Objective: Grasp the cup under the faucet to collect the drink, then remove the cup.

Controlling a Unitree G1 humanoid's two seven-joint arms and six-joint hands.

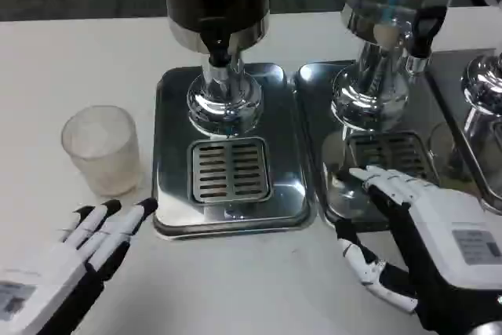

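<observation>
A: Two hands, both spread and holding nothing. Why is the cup [103, 149] still off to the left of the drip tray [227, 154]?

B: It's ungrasped — left hand [74, 260] waits nearest; right hand [427, 229] hovers above the neighbouring tray [314, 84].

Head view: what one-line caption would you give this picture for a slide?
Both open robot hands, left and right, hover near two drink dispensers; a frosted plastic cup stands on the white table.
</observation>
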